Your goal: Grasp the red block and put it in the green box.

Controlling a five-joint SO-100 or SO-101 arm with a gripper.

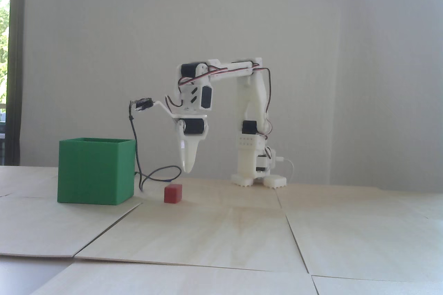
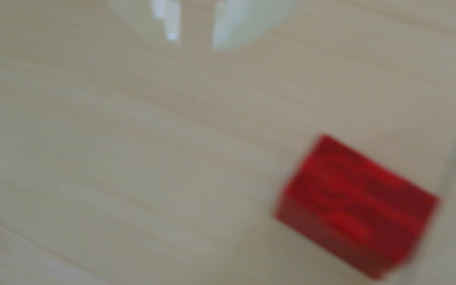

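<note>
The red block (image 1: 173,193) is a small cube resting on the pale wooden table, just right of the green box (image 1: 95,171), which stands open-topped at the left. My white gripper (image 1: 187,170) points straight down, its tips hanging a little above the table, slightly right of and behind the block. The wrist view is blurred: the red block (image 2: 358,208) lies at the lower right, well away from the gripper (image 2: 194,42) at the top edge. The two fingers are shut, and nothing is held.
A dark cable (image 1: 155,174) loops down from the wrist camera onto the table between box and block. The arm's base (image 1: 258,180) stands at the back right. Seams (image 1: 294,236) run between the wooden panels. Round green and red dots hang on the wall.
</note>
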